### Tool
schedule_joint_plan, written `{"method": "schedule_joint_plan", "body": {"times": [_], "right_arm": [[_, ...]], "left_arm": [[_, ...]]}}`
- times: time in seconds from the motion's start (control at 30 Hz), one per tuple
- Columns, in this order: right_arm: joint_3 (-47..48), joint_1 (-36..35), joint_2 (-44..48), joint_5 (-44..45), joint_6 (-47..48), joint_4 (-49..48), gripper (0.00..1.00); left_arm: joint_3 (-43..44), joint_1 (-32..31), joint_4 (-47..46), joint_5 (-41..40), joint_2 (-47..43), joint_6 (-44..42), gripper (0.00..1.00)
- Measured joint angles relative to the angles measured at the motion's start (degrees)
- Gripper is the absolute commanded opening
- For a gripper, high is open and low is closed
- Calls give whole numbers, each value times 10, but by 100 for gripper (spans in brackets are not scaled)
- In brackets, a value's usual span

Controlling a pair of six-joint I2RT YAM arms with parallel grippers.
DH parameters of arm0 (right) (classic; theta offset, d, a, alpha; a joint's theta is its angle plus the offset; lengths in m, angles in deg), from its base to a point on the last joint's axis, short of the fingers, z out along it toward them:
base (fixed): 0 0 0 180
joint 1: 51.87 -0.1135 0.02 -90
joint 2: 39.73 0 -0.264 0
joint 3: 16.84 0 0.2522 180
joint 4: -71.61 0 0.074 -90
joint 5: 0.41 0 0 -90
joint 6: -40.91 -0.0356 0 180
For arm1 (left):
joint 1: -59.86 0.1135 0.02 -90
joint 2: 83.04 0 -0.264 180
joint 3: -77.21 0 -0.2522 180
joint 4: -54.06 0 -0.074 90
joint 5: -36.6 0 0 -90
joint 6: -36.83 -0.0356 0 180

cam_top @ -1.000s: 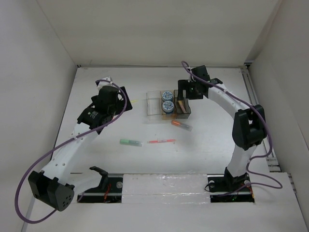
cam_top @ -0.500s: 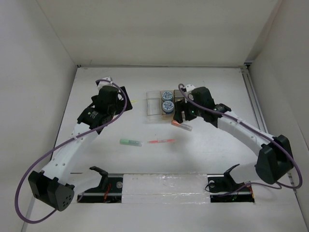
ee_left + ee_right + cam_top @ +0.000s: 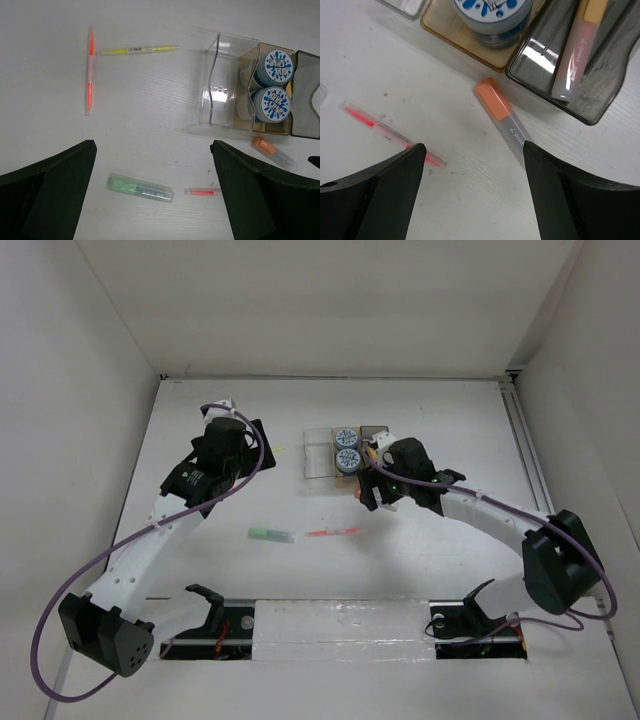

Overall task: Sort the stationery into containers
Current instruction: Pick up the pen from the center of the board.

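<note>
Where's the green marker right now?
Top view: the green marker lies loose on the table, just left of the red pen, on the near side of the clear bin.

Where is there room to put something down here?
Bare table lies beyond the bins and on the near side of the green marker and red pen. Crowded: bins' front, where the right gripper hovers over the orange marker.

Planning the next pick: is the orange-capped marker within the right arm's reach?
Probably yes: the right gripper hangs open above the orange-capped marker, which lies uncovered beside the grey bin.
</note>
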Motion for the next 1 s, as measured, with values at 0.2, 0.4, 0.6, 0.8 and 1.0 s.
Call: {"method": "schedule_joint_plan", "body": {"times": [0.2,0.4,0.6,0.8,1.0], "right_arm": [[0,2,-47,-10,27,3,85],[10,14,-50,-12,35,3,85],[33,19,-77,-13,37,14,85],[45,25,-108,-17,44,38,85],[54,26,-135,-7,46,59,84]], "left_arm": [[0,0,-2,3,0,-1,100],[0,0,-2,14,0,-4,100],[-8,0,-7,16,-1,-6,100],[-9,0,-11,26,-2,-8,100],[-9,0,-11,37,-2,-12,100]]}}
